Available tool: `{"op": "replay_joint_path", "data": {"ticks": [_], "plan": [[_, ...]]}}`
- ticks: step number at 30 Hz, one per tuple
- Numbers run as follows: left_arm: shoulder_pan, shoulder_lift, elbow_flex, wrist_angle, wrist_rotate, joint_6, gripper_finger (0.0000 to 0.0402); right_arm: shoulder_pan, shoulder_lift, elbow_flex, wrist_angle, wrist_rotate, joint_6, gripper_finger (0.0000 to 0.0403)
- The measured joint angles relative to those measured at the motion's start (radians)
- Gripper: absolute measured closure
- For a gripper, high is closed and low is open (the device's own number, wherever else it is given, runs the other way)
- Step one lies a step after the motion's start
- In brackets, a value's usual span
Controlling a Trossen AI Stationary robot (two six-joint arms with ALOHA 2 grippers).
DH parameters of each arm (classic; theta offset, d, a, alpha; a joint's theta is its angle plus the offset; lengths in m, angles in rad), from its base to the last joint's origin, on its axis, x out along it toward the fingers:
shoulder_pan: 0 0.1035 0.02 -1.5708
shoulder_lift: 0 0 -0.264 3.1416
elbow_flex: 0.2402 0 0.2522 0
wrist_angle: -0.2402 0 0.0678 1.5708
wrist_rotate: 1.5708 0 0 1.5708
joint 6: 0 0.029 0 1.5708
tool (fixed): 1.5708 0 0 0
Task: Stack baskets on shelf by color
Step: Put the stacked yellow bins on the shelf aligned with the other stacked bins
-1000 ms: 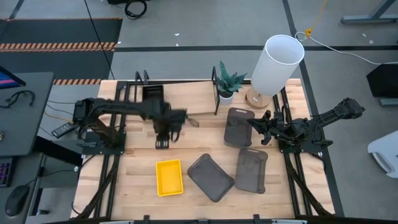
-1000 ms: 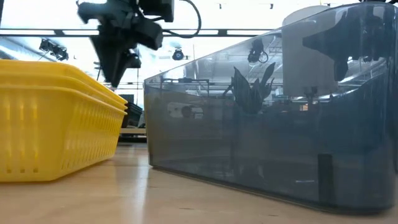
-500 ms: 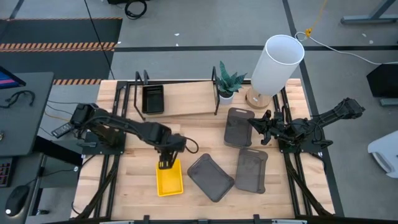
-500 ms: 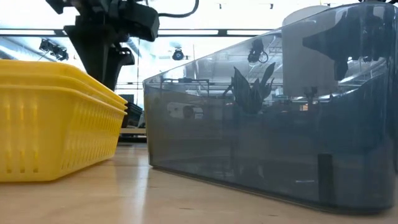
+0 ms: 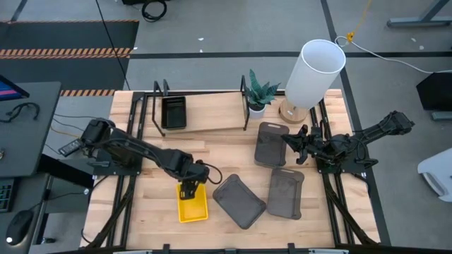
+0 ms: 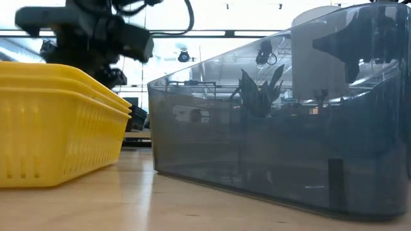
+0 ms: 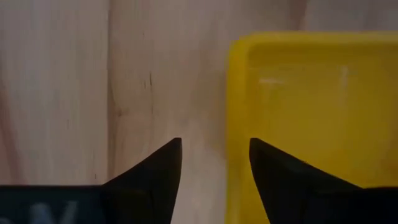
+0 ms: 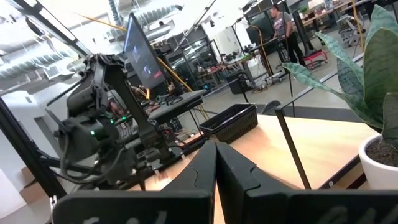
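The left claw (image 7: 214,163), tips apart, straddles the yellow basket's (image 5: 192,203) near short rim, the basket's length running straight away from it, while the closed right claw (image 5: 288,140) waits far off.

Potted plant (image 5: 259,93), white lamp (image 5: 313,73)

A light wooden shelf (image 5: 208,113) in a black wire frame holds a black mesh basket (image 5: 173,111) at its left end. In front of the shelf lies a yellow basket (image 5: 193,206); to its right, three dark grey baskets (image 5: 239,200) lie flat.
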Motion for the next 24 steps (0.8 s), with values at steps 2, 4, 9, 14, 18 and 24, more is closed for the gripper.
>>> {"op": "replay_joint_path", "data": {"ticks": [2, 4, 9, 14, 18, 24], "plan": [[0.002, 0.006, -0.025, 0.038, -0.006, 0.0, 0.0219, 0.0, 0.004, 0.0, -0.002, 0.0, 0.001, 0.0387], [0.003, 0.004, -0.04, 0.048, -0.006, 0.0, 0.0233, 0.0, 0.01, 0.0, -0.002, 0.0, 0.001, 0.0387], [0.003, 0.004, -0.044, 0.075, -0.019, 0.012, 0.0285, 0.0, 0.019, 0.0, -0.003, 0.0, 0.001, 0.0387], [0.01, 0.003, -0.044, 0.072, -0.057, 0.073, 0.0368, 0.0, 0.023, 0.0, -0.003, 0.0, 0.002, 0.0387], [0.044, -0.001, -0.043, 0.048, -0.053, 0.123, 0.038, 0.0, 0.023, 0.0, -0.001, 0.0, 0.002, 0.0387], [0.139, -0.038, -0.043, -0.002, -0.053, 0.243, 0.0379, 0.0, 0.023, 0.0, -0.002, 0.0, 0.0, 0.0387]]}}
